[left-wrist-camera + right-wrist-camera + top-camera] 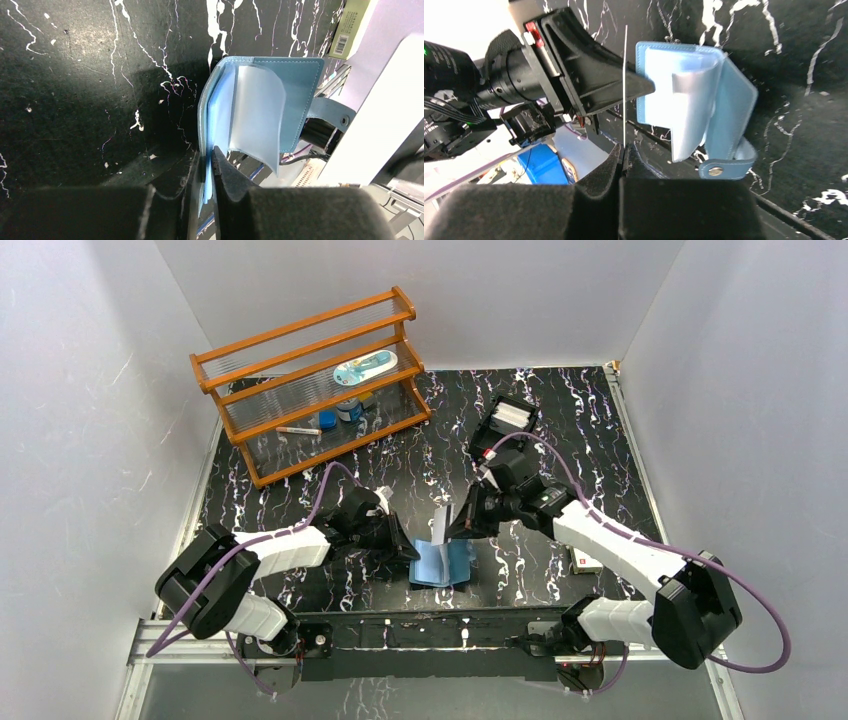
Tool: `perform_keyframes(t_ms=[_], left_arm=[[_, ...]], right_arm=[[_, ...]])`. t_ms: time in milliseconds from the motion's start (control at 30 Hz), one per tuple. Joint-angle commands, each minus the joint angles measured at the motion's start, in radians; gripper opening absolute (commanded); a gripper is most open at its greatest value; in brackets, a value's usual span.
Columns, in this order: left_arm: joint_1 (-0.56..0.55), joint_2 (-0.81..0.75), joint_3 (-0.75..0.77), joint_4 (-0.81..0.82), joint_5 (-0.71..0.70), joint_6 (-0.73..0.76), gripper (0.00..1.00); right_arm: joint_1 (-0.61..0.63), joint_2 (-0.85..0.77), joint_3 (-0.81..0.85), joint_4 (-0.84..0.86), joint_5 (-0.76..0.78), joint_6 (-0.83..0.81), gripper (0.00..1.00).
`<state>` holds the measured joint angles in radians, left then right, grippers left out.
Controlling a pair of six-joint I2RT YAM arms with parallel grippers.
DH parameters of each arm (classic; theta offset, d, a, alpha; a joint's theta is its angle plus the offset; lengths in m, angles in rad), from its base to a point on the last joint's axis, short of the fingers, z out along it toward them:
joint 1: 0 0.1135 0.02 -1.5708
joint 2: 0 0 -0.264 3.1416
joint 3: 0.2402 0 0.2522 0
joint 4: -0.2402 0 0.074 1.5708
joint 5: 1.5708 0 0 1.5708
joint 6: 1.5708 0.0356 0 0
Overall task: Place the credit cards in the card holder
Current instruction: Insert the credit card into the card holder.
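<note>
The blue card holder (pixel 445 565) lies open on the black marbled table between the arms. In the left wrist view its cover (pixel 305 85) spreads wide and a clear sleeve (pixel 257 110) curls up from it. My left gripper (pixel 207 160) is shut on the holder's near edge. My right gripper (pixel 624 150) is shut on a pale credit card (pixel 625 85), seen edge-on as a thin white line. That card (pixel 441 523) stands upright just above the holder's left half (pixel 659 85), close to the left gripper's finger (pixel 599 75). The snap tab (pixel 724 167) hangs to the right.
A wooden rack (pixel 310 380) with small items stands at the back left. A black box (pixel 510 418) holding pale cards sits behind the right arm. A small packet (pixel 588 562) lies by the right arm's forearm. White walls close in the table.
</note>
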<state>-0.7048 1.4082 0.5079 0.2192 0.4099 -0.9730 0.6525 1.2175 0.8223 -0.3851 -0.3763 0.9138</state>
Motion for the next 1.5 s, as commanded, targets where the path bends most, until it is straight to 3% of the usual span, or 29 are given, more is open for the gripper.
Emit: perform_keyframes(t_ms=[0,233,667,1033,1300,1467], left_arm=[[0.004,-0.036,0.025,-0.014,0.000,0.015,0.08],[0.004,-0.061,0.022,-0.005,0.000,0.011,0.05],[0.005,-0.063,-0.002,-0.008,-0.014,0.020,0.04],[0.004,-0.078,-0.021,-0.086,-0.070,0.074,0.16],[0.004,-0.069,-0.026,-0.109,-0.091,0.096,0.24],[0.004,-0.068,-0.030,-0.113,-0.098,0.111,0.14]], right_arm=[[0.079,-0.024,-0.006,0.050,0.030,0.092,0.00],[0.175,-0.009,-0.040,0.035,0.096,0.124,0.00],[0.210,0.032,-0.118,0.013,0.171,0.049,0.00],[0.208,-0.010,-0.254,0.146,0.165,0.025,0.00],[0.186,-0.022,-0.336,0.309,0.074,0.020,0.00],[0.170,-0.050,-0.349,0.335,0.069,0.019,0.00]])
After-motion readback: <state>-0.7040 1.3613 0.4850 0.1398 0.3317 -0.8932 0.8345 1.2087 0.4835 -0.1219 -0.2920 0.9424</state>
